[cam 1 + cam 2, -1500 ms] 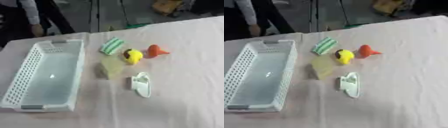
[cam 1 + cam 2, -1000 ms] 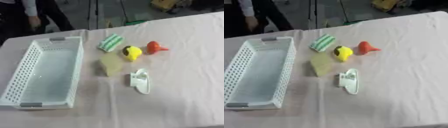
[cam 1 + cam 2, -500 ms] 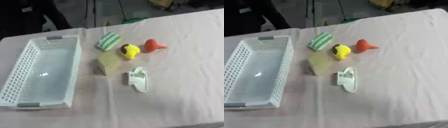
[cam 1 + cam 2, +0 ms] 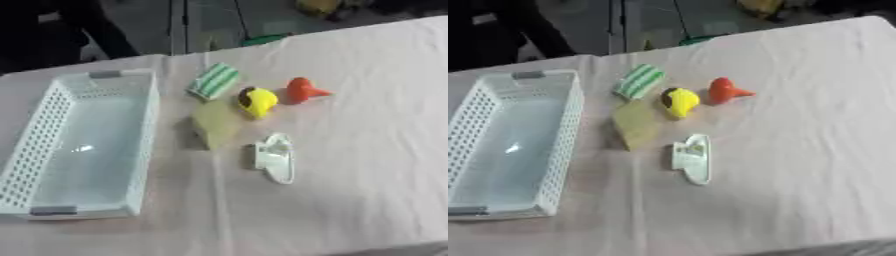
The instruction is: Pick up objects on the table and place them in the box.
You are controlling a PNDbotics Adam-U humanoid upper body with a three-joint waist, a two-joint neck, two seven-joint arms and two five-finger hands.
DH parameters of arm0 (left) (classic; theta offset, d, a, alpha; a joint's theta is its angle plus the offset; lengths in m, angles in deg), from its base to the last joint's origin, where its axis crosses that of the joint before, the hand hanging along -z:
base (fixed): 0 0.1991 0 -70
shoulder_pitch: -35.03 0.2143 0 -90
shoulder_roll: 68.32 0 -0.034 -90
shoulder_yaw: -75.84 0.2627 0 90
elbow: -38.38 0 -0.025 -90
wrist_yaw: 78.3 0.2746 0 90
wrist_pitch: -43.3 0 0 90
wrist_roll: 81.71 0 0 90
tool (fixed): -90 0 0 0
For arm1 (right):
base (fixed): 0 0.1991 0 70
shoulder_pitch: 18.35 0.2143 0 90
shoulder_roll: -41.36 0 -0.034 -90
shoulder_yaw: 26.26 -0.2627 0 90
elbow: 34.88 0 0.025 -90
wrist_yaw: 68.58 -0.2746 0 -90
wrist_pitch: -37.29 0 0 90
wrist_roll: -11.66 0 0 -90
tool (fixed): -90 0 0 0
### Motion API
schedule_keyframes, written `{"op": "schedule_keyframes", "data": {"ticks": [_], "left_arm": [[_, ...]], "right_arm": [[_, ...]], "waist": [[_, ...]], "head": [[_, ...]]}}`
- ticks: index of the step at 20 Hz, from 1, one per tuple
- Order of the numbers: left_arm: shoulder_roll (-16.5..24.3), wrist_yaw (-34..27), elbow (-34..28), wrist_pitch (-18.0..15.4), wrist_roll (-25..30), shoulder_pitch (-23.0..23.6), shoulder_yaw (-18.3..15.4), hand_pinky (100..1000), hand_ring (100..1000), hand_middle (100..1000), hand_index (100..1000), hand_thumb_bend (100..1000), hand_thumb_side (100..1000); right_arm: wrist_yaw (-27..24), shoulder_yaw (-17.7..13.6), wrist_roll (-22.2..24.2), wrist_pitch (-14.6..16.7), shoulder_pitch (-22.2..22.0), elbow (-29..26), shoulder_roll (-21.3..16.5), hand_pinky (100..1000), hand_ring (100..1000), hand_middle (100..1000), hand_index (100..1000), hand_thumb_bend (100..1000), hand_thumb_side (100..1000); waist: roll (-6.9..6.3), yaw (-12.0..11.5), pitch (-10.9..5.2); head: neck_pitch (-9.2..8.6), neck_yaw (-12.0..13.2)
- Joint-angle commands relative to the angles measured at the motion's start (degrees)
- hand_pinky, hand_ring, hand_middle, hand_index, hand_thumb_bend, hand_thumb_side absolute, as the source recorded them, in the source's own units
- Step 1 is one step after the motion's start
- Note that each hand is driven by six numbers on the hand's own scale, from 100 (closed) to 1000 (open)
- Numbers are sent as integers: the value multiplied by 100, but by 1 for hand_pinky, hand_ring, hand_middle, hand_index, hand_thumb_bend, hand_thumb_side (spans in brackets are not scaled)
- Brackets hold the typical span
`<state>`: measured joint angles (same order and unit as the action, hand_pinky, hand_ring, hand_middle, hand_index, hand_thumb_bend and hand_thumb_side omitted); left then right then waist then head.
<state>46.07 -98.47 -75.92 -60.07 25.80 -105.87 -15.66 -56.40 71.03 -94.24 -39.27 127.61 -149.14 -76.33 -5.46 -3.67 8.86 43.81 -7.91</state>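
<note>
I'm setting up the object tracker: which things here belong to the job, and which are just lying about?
Job:
basket
green striped item
yellow item
orange-red item
tan block
white item

Lying about:
tablecloth
green thing on the floor
yellow thing on the floor

No robot hand shows.

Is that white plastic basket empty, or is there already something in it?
Empty. The white perforated plastic basket shows only its bare floor; all five small objects lie on the pale tablecloth beside it.

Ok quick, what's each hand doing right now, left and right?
Left hand: not in view in either picture.
Right hand: not in view either.
</note>
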Motion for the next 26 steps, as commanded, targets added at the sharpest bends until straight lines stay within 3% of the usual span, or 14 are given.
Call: {"op": "schedule_keyframes", "data": {"ticks": [1,3,4,7,8,11,12,14,19,24,26], "left_arm": [[158,-40,-30,-6,-55,-46,-176,1000,1000,1000,964,100,1000],[119,25,-30,-14,-414,12,-330,1000,1000,1000,986,100,1000],[101,64,-30,-19,-701,103,-413,1000,1000,1000,1000,100,1000],[139,248,-30,-124,-1697,479,-585,1000,994,979,998,100,1000],[189,422,-30,-216,-2056,666,-686,1000,962,952,999,296,901],[323,1533,-30,-598,-3114,1239,-931,1000,963,956,1000,327,872],[349,1966,-30,-613,-3347,1487,-951,1000,990,981,1000,291,938],[316,2735,-30,-560,-3704,2041,-966,1000,999,991,1000,249,970],[118,3458,-30,-220,-3977,2668,-888,1000,1000,1000,1000,185,1000],[-108,3505,-30,56,-3966,2939,-930,1000,1000,1000,1000,100,1000],[-176,3433,-30,111,-4020,2993,-949,1000,1000,999,1000,109,1000]], "right_arm": [[156,-145,-107,-64,124,-33,-164,965,962,924,860,100,1000],[320,-261,-285,-186,85,-33,-157,950,945,891,818,100,1000],[397,-338,-405,-274,22,-33,-179,930,925,847,812,100,1000],[672,-536,-717,-505,-182,-33,-308,922,918,838,826,100,1000],[783,-600,-785,-563,-278,-33,-374,921,918,842,838,100,1000],[1132,-769,-878,-652,-535,-33,-520,922,919,845,841,100,1000],[1262,-796,-808,-681,-667,-33,-577,917,917,858,864,100,1000],[1590,-875,-602,-695,-922,-33,-646,919,918,864,877,100,1000],[2144,-954,-253,-714,-1149,-33,-583,920,919,872,895,100,1000],[2423,-971,9,-876,-1213,-33,-489,910,918,884,914,100,1000],[2502,-956,91,-906,-1211,-33,-465,906,917,884,916,100,1000]], "waist": [[29,-15,-80],[25,-15,-94],[23,-15,-78],[16,-12,-28],[22,-16,-2],[34,-3,49],[50,-6,85],[76,-4,137],[97,18,167],[88,40,170],[78,23,184]], "head": [[31,9],[31,99],[-50,138],[-286,167],[-438,141],[-721,108],[-860,72],[-1031,27],[-1100,93],[-905,583],[-809,763]]}}
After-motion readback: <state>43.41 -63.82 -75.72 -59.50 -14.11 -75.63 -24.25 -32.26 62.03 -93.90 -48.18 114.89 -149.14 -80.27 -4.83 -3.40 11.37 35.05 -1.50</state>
